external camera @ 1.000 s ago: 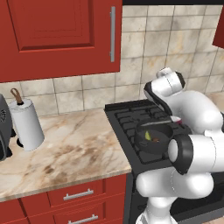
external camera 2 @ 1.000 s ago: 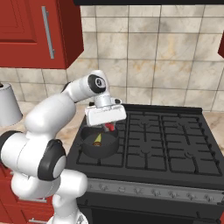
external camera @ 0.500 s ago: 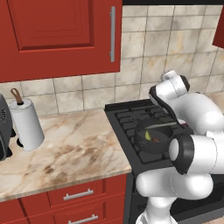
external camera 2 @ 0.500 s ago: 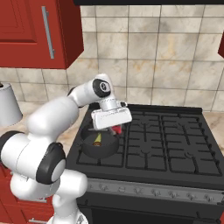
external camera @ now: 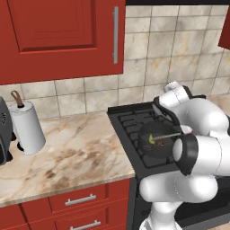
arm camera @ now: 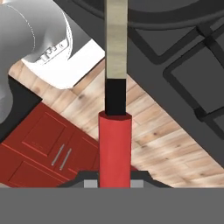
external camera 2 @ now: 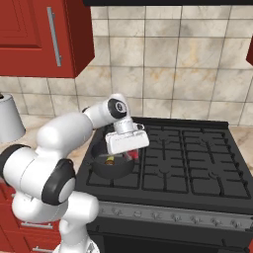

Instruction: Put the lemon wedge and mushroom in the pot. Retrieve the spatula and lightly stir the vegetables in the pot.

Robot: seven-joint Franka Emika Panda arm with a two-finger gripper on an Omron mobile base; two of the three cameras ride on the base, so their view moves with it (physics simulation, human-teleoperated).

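Red upper cabinets (external camera: pixel 58 36) overhang the counter, high and to the tool's left; tiled backsplash (external camera 2: pixel 188 64) runs behind the tool, well apart from it.

Marble counter (external camera: pixel 67 152) lies left of the tool, butting the stove's left edge; red drawer fronts (external camera: pixel 78 201) below it. Wood floor (arm camera: pixel 144 131) far beneath the tool, seen past the stove's front edge in the hand view.

Black stove (external camera 2: pixel 188 168) sits under the tool. Grates to the tool's right are open across the whole cooktop, so lateral room that side is wide. Front edge of the stove is close below the pot.

Paper towel roll (external camera: pixel 27 128) upright on the counter, well to the tool's left, next to a dark appliance (external camera: pixel 4 134) at the frame edge.

Pot (external camera: pixel 155 139) on the front-left burner, directly under the tool, near the stove's left and front edges. Rim is the nearest boundary to the tool.

Tool (external camera 2: pixel 132 154) hangs over the pot's right side, clamped on the spatula (arm camera: pixel 114 140); red handle sits between the fingers, dark neck and pale blade run away from the tool toward the pot.

Lemon wedge (external camera: pixel 157 140), yellow-green, in the pot below the tool. A small dark-brown bit just beside it may be the mushroom; too small to tell.
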